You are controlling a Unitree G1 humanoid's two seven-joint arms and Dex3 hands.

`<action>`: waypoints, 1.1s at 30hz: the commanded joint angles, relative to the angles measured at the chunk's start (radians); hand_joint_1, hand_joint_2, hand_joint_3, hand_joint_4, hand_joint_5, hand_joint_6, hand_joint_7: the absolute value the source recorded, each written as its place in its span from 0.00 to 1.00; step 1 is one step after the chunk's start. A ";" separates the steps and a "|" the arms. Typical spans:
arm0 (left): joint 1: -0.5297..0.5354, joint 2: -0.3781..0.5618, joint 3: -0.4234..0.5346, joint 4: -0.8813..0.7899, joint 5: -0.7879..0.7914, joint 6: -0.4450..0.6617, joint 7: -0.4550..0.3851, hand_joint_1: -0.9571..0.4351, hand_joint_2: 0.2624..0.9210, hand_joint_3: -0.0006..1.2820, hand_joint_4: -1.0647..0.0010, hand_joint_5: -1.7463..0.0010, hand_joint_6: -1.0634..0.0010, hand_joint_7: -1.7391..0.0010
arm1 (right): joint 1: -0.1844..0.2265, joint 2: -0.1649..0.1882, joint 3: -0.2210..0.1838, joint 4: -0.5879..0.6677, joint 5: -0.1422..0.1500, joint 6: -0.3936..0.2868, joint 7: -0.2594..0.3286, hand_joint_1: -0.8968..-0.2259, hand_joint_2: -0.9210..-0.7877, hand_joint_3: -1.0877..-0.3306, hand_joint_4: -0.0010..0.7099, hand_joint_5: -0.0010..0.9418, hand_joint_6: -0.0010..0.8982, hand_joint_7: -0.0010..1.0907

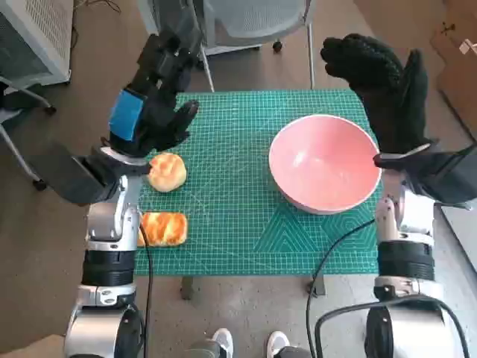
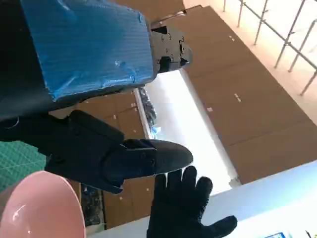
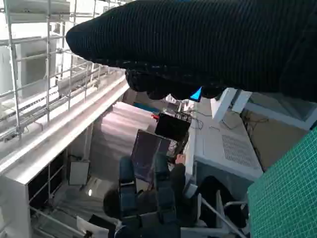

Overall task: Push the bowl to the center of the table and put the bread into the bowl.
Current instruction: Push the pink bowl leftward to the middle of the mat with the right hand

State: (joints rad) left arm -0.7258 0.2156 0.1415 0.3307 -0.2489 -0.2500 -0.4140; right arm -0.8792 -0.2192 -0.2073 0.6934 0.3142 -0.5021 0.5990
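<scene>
Black fingers on my left hand [image 1: 153,112] are spread apart and raised off the table, holding nothing; its blue-taped back hangs above the far left part of the green cutting mat [image 1: 231,216]. My right hand [image 1: 387,89] is lifted too, its gloved fingers fanned wide and empty, just beyond the far right rim of the pink bowl [image 1: 325,162]. I see the bowl sitting upright on the mat's right half, with nothing inside it. Two pieces of bread lie on the left side: a round bun [image 1: 167,171] just under my left hand, and a flatter toasted bread piece [image 1: 162,228] nearer me, at the mat's left edge. I can read no writing anywhere.
</scene>
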 commanded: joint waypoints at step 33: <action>-0.044 -0.026 0.000 0.015 -0.028 -0.027 -0.009 0.24 1.00 0.31 1.00 1.00 1.00 0.81 | -0.025 -0.044 -0.012 0.056 -0.017 -0.013 0.000 0.32 0.00 0.59 0.39 0.00 0.45 0.00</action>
State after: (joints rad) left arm -0.7531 0.1894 0.1360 0.3516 -0.2696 -0.2774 -0.4211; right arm -0.8993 -0.2321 -0.2088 0.7108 0.3088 -0.5022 0.5971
